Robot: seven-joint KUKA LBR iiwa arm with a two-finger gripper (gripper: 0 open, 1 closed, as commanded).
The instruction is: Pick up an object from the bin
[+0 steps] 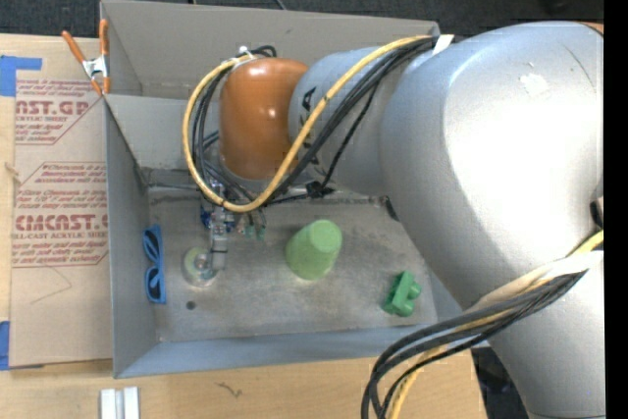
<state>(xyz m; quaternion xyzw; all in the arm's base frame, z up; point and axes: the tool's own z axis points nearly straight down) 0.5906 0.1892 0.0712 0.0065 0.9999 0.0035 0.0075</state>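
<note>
One pale, roundish, see-through thing (200, 269) lies on the floor of the bin (126, 211), toward its left side, and from where I stand that is the piece the gripper (217, 246) is over. The tip hangs at its upper right edge, perhaps touching it, though I can't be sure. Whether the gripper is apart or together I cannot tell. From this angle it reads as one thin stem, and I see nothing clamped in it. To do this step well, I'd say it should centre on the pale piece rather than its rim, go straight down, and close gently. A light, rounded thing like that may skid sideways on the bare metal. Just to the left a blue thing (153, 265), rather like toy glasses, lies along the left wall, near enough that a sideways nudge could shove the pale piece against it. A green cup (314, 250) sits well to the right and a small green block (400, 294) farther right, both clear of the work. Above hang the arm's orange cover (257, 118) and looped cables (196, 118).
</note>
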